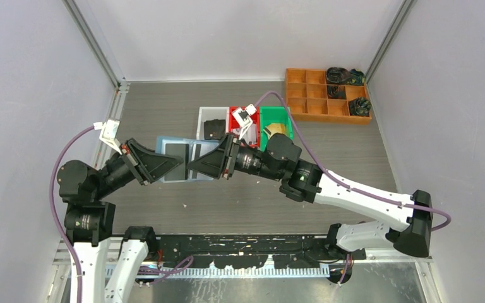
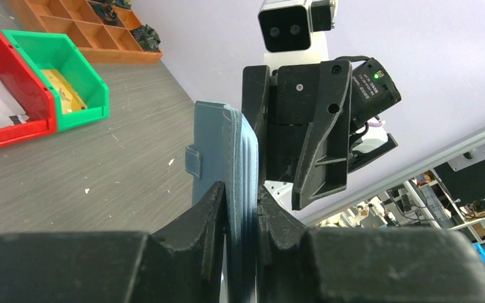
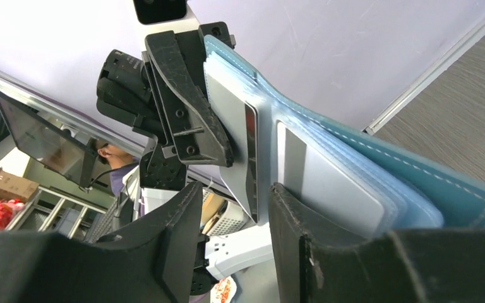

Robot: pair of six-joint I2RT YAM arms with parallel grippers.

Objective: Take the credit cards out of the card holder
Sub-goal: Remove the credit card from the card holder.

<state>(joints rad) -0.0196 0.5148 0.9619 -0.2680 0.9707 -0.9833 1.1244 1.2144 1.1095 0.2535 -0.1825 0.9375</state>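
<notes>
Left claw clamps the holder, bracing it in the air; right claw, part open, straddles a card, poised to pinch and pull.

It looked like a robotics lab: a grey wood-grain table hemmed by pale walls on aluminium rails, an orange compartment tray at upper right, coloured bins at centre, and possibly cluttered shelving at the left wrist view's lower right.
</notes>
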